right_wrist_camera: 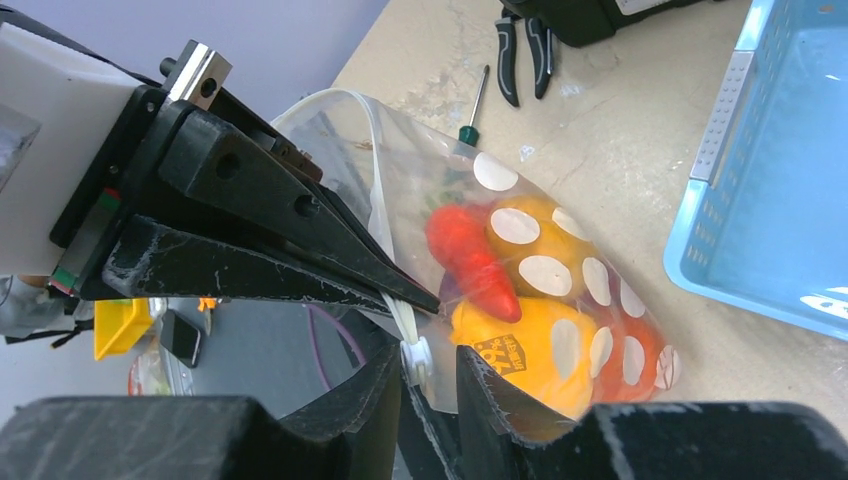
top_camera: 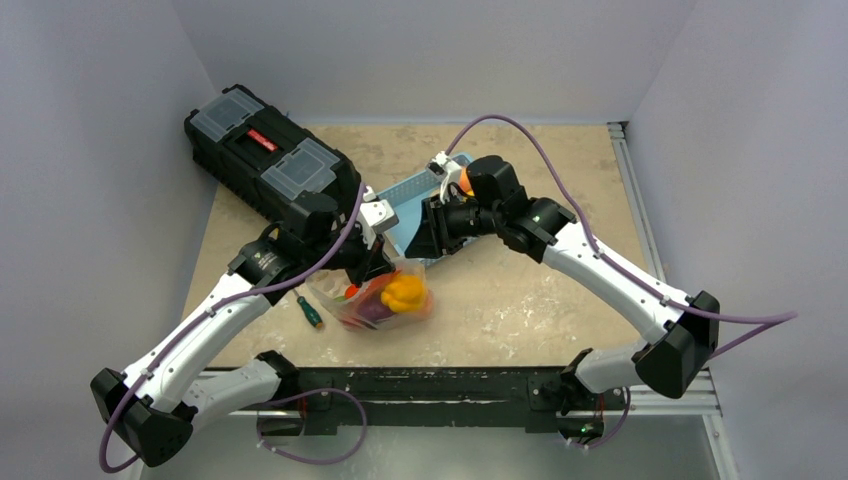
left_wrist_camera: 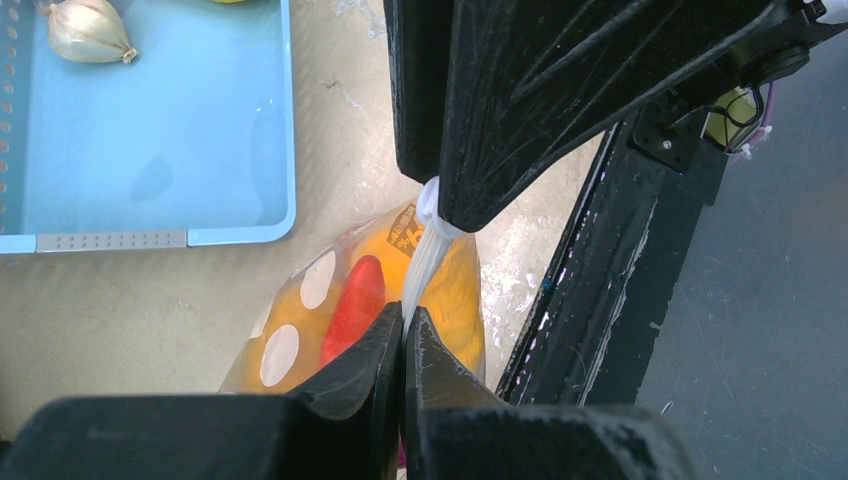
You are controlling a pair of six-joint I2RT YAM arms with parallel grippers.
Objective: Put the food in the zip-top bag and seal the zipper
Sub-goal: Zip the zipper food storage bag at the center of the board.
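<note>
The clear zip-top bag (top_camera: 385, 300), printed with white dots, lies at the front centre of the table. It holds food: a yellow piece (top_camera: 405, 292), a red piece (right_wrist_camera: 470, 262) and a purple one (top_camera: 372, 312). My left gripper (top_camera: 378, 268) is shut on the white zipper strip (left_wrist_camera: 420, 270) at the bag's mouth. My right gripper (top_camera: 408, 252) faces it, its jaws part open around the white slider (right_wrist_camera: 415, 360) on the same strip. The two grippers' tips are a short way apart along the zipper. A garlic bulb (left_wrist_camera: 88, 30) lies in the basket.
The light blue basket (top_camera: 410, 195) stands just behind the bag, under my right wrist. A black toolbox (top_camera: 265, 155) stands at the back left. A green-handled screwdriver (top_camera: 309, 312) lies left of the bag, and black pliers (right_wrist_camera: 522, 50) lie near the toolbox.
</note>
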